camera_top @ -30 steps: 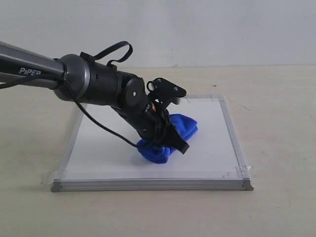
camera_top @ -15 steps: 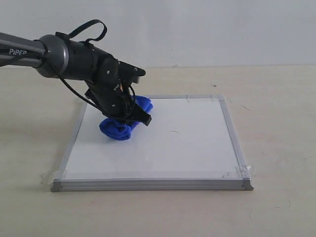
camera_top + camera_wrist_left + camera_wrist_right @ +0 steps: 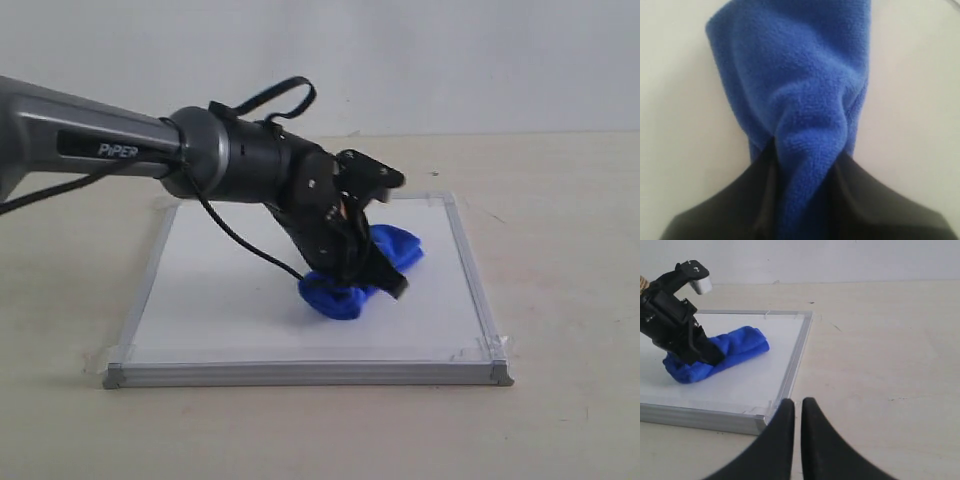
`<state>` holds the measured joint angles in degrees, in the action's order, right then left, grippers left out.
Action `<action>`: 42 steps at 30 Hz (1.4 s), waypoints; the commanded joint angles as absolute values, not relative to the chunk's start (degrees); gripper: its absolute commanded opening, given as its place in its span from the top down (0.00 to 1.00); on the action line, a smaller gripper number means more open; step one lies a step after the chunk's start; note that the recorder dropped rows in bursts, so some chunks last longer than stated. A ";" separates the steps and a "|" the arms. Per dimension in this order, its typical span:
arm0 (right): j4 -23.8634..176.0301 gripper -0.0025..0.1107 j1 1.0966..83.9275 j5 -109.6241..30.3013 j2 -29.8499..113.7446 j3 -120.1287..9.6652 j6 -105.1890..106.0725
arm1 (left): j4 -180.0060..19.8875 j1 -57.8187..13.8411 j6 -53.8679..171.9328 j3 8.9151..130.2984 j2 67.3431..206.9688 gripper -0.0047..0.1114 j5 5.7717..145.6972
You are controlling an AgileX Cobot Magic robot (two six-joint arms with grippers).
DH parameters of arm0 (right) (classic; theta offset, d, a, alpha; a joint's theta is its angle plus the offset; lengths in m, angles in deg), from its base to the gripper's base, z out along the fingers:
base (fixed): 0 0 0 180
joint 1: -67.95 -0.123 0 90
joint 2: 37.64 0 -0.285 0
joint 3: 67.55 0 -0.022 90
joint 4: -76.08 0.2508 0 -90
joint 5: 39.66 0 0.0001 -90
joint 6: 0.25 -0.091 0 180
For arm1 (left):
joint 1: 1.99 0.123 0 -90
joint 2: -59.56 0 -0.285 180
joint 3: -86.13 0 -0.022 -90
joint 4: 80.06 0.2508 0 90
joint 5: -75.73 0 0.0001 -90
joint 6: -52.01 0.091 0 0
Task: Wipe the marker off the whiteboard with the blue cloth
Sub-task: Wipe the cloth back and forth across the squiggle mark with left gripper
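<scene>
The whiteboard (image 3: 230,300) lies flat on the table, grey frame and taped corners showing. My left gripper (image 3: 372,278) is shut on the blue cloth (image 3: 340,298) and presses it onto the board's right-centre area. In the left wrist view the blue cloth (image 3: 800,90) bulges out from between the black fingers (image 3: 730,205). From the right wrist view, the blue cloth (image 3: 735,350) and left gripper (image 3: 702,356) sit on the whiteboard (image 3: 740,385). No marker line shows on the bare board; the cloth and arm cover part of it. My right gripper (image 3: 798,405) hovers shut and empty beside the board's corner.
The beige table (image 3: 560,200) surrounds the board. The left arm (image 3: 120,150) reaches in from the left above the board's left half. A pale wall stands behind the table.
The left gripper swept the cloth from the board's middle to its left half, then back to the right-centre. A small dark mark seen mid-board half a second ago is now under the cloth.
</scene>
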<state>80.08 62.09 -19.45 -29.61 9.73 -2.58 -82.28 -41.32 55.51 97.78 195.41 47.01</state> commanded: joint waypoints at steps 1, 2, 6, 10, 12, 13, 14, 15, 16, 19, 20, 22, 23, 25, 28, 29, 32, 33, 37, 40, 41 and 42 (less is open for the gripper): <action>80.02 0.97 62.21 -19.85 -29.85 9.67 -2.71 | -80.66 -30.41 50.00 98.43 196.60 0.92 40.83; 80.02 0.97 62.21 -19.85 -29.85 9.67 -2.71 | -80.92 -28.03 49.90 98.43 196.60 0.92 38.57; 80.02 0.97 62.21 -19.85 -29.85 9.67 -2.71 | -85.48 -28.11 53.09 98.43 196.60 0.92 34.48; 80.02 0.97 62.21 -19.85 -29.85 9.67 -2.71 | -94.05 -35.89 68.67 98.43 196.60 0.92 34.48; 80.02 0.97 62.21 -19.85 -29.85 9.67 -2.71 | -94.46 -39.92 70.38 98.43 196.60 0.92 34.71; 80.02 0.97 62.21 -19.73 -29.85 9.67 -2.71 | -94.46 -41.80 71.52 98.43 196.60 0.92 34.93; 80.02 0.97 62.21 -19.73 -29.85 9.67 -2.71 | -94.46 -43.47 72.44 98.43 196.60 0.92 35.33; 80.02 0.97 62.21 -19.73 -29.85 9.67 -2.71 | -94.46 -44.54 72.45 98.55 196.60 0.92 35.93; 80.02 0.97 62.21 -19.73 -29.85 9.67 -2.71 | -94.20 -45.42 72.17 98.94 196.70 0.92 36.46; 80.02 0.97 62.21 -19.73 -29.85 9.67 -2.71 | -93.43 -45.41 68.64 101.75 197.98 0.92 36.51; 80.02 0.97 62.21 -19.73 -29.85 9.67 -2.71 | -92.21 -44.73 67.21 103.09 198.81 0.92 35.79; 80.02 0.97 62.21 -19.73 -29.85 9.67 -2.71 | -88.97 -42.95 63.17 105.58 200.65 0.92 34.13; 80.02 0.97 62.21 -19.73 -29.85 9.67 -2.71 | -86.85 -41.53 60.87 106.89 201.84 0.92 33.23; 80.02 0.97 62.21 -19.73 -29.85 9.67 -2.71 | -83.46 -39.12 56.99 109.37 204.21 0.92 30.72; 80.02 0.97 62.21 -19.73 -29.85 9.67 -2.71 | -81.22 -35.40 54.54 111.98 207.38 0.92 25.92; 80.02 0.97 62.21 -19.73 -29.85 9.67 -2.71 | -81.07 -34.23 54.39 112.46 207.78 0.92 24.69; 80.02 0.97 62.21 -19.73 -29.85 9.67 -2.71 | -80.54 -31.65 53.68 112.58 207.17 0.92 23.49; 80.02 0.97 62.21 -19.73 -29.85 9.67 -2.71 | -80.06 -31.11 52.82 112.58 206.53 0.92 23.49; 80.02 0.97 62.21 -19.73 -29.85 9.67 -2.71 | -78.58 -29.50 50.79 112.48 203.61 0.92 23.26; 80.02 0.97 62.21 -19.73 -29.85 9.67 -2.71 | -79.37 -29.37 50.27 112.26 201.28 0.92 23.48; 80.02 0.97 62.21 -19.73 -29.85 9.67 -2.71 | -80.06 -29.92 50.13 111.95 200.23 0.92 24.08; 80.02 0.97 62.21 -19.73 -29.85 9.67 -2.71 | -81.09 -30.44 50.01 111.57 199.51 0.92 24.63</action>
<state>80.08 62.09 -19.45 -29.61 9.73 -2.58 -82.36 -30.06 51.05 112.83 201.19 25.67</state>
